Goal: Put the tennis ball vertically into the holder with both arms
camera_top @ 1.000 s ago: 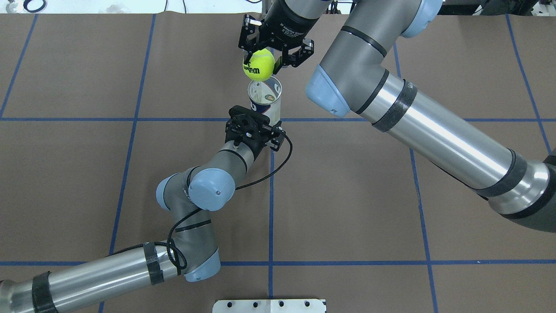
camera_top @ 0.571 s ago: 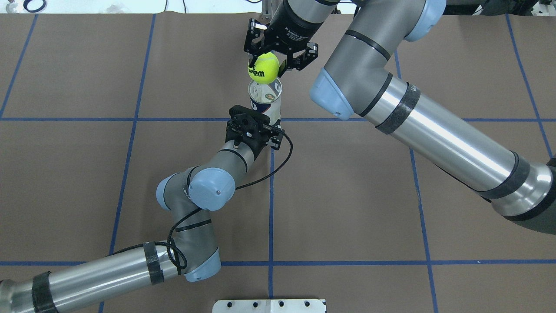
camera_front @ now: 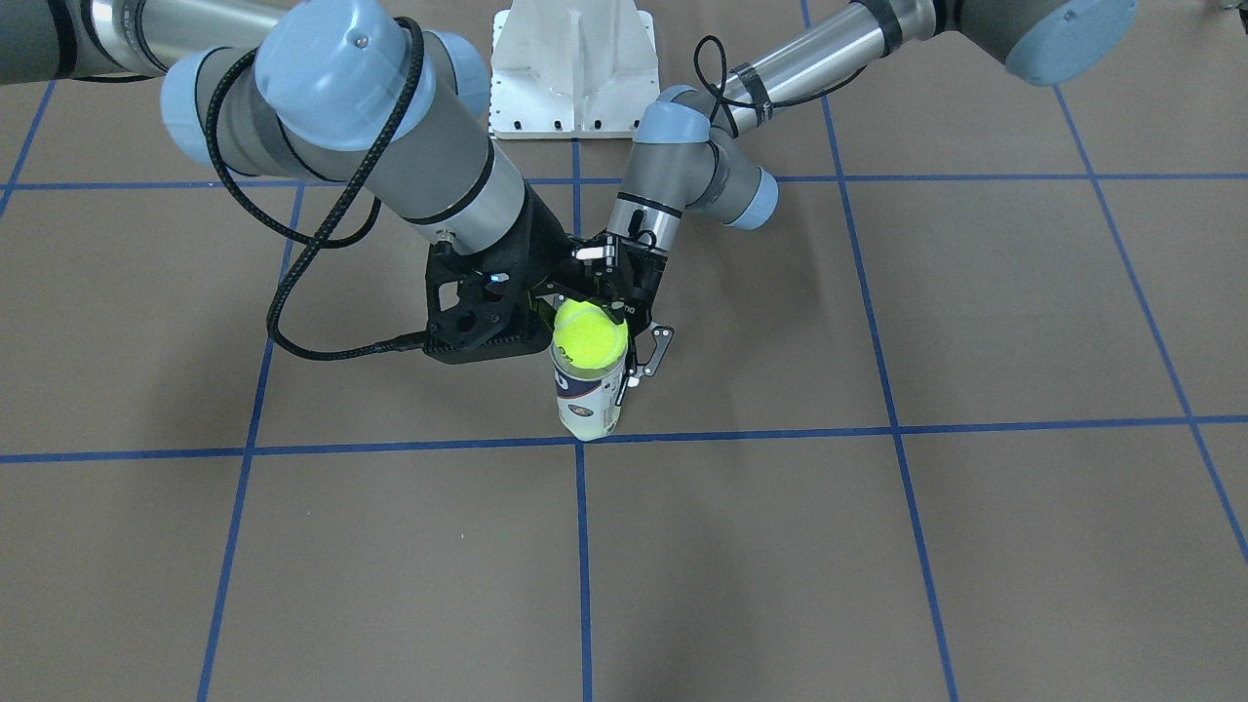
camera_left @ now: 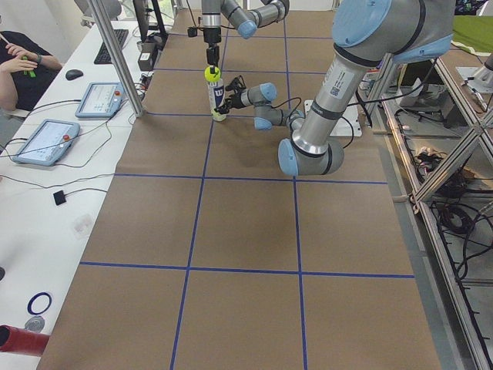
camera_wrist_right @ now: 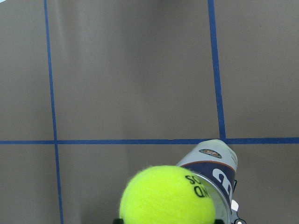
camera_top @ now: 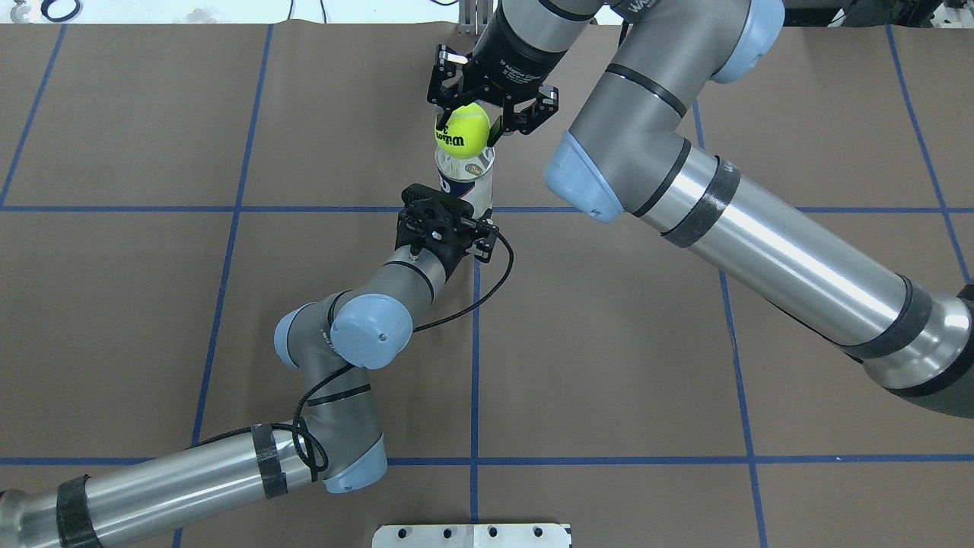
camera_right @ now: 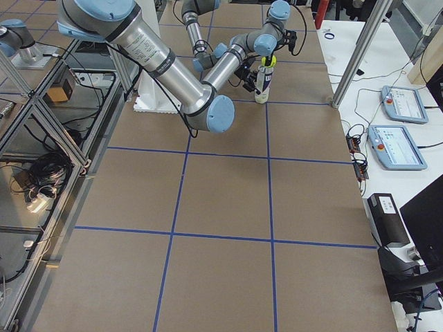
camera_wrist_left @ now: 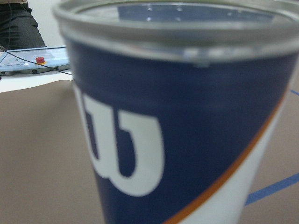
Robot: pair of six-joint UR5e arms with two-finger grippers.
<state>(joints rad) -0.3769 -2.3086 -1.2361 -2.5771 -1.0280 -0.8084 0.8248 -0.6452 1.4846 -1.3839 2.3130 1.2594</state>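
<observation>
Right tool (camera_top: 466,128), now lower, tight on tennis ball (camera_top: 462,131) at holder (camera_top: 473,190) rim; left tool (camera_front: 629,361) tight around holder.

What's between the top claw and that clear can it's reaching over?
A tennis ball, gripped by the right gripper at the open mouth of the can. The overhead and front-facing views show it best.

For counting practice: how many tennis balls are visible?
1: a fuzzy yellow tennis ball in the right hand over the clear plastic can; its label may hide others.
</observation>
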